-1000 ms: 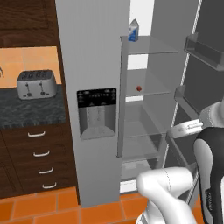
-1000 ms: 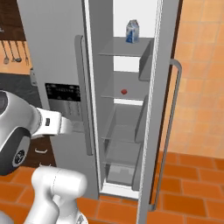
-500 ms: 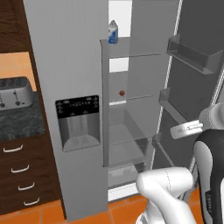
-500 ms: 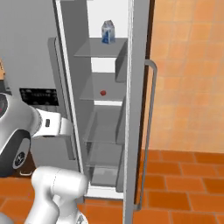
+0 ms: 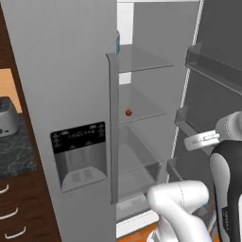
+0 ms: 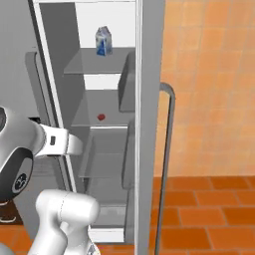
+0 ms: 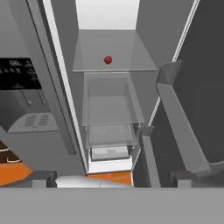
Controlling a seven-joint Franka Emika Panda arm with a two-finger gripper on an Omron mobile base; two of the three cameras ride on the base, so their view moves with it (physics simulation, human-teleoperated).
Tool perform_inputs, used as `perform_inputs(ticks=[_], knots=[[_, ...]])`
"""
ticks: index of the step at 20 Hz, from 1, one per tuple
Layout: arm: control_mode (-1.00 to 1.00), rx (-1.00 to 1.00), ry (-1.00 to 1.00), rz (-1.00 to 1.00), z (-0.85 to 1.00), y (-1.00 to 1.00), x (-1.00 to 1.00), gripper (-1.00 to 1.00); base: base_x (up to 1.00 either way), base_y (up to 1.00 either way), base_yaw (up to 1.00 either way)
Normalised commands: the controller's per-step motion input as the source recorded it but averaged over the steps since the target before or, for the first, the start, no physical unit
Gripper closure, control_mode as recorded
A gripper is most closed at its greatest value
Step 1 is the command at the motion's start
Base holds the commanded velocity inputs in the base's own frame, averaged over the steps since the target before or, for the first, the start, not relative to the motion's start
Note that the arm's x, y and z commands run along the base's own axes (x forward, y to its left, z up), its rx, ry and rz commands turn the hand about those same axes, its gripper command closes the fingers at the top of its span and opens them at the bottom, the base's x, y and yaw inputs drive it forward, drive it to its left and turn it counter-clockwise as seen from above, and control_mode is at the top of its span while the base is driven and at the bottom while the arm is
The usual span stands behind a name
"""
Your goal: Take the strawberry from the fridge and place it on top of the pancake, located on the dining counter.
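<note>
Compared with the earlier frames, the tall grey steel fridge [image 5: 71, 94] is seen larger and closer in both base views, and the whole picture has shifted, so the base has driven nearer; the things inside have not been moved. The tiny dark-red strawberry [image 5: 128, 112] is seen lying on the middle glass shelf [image 5: 142, 111] of the open right compartment, towards its front.

A blue-and-white milk carton [image 6: 102, 41] on the upper shelf is shown fully in the right base view, while in the left base view it is mostly hidden behind the closed left door. The black dispenser panel [image 5: 80, 153] is shown plainly in the left base view.

The white arm is folded low before the open compartment. In the hand view the end effector [image 7: 111, 177] is pointed into the fridge, its fingers spread wide and holding nothing, well apart from the strawberry.
</note>
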Motion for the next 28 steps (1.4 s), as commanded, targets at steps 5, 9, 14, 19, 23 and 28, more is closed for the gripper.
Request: perform_inputs(ticks=[5,9,14,19,23,28], knots=[[1.00,0.00,0.00,0.00,0.00,0.00,0.00,-1.00,0.97,0.00,-0.11],[1.00,0.00,0.00,0.00,0.00,0.00,0.00,-1.00,0.98,-0.01,0.00],[1.00,0.00,0.00,0.00,0.00,0.00,0.00,-1.00,0.73,0.00,0.08],[1.00,0.00,0.00,0.00,0.00,0.00,0.00,-1.00,0.21,0.00,0.27],[1.00,0.00,0.00,0.00,0.00,0.00,0.00,-1.00,0.32,0.01,0.16],[1.00,0.00,0.00,0.00,0.00,0.00,0.00,-1.00,0.18,0.32,-0.10]])
